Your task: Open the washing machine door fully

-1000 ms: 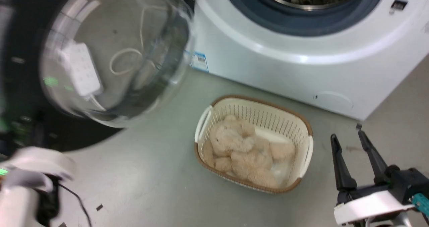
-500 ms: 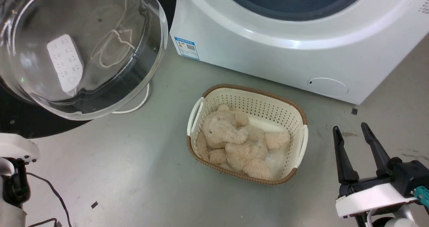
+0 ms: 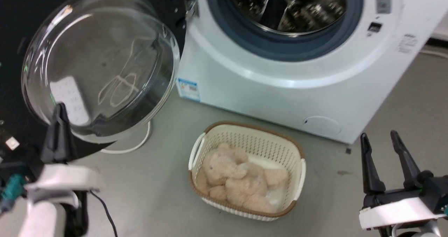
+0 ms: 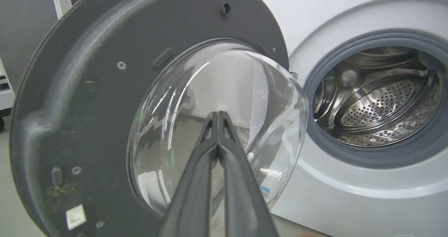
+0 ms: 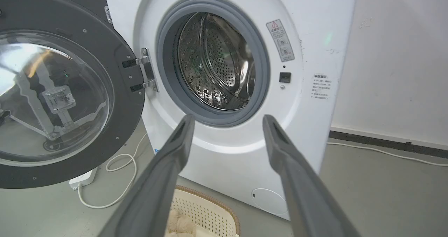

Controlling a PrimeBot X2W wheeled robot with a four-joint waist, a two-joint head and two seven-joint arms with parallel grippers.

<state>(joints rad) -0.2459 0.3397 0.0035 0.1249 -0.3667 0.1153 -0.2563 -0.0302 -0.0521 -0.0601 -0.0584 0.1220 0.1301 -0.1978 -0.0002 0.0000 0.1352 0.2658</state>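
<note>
Item: large round glossy black washing machine door (image 4: 87, 97) w/ bulging clear glass bowl (image 3: 101, 65). It hangs on steel hinges (image 5: 145, 74) at the L edge of the big white boxy front-loading washing machine (image 3: 280, 90), swung clear of the drum opening (image 3: 287, 9), inner face toward the robot.

L gripper (image 4: 217, 115): fingers pressed together, nothing between them, pointing straight at the glass bowl from close in front; contact cannot be confirmed.

R gripper (image 3: 379, 135): jaws spread, empty, low before the machine's R corner, well apart from the door.

Assessment: L arm is nearer. Any further push should go on the inner face, away from the drum opening, about the upright hinge axis.
</note>
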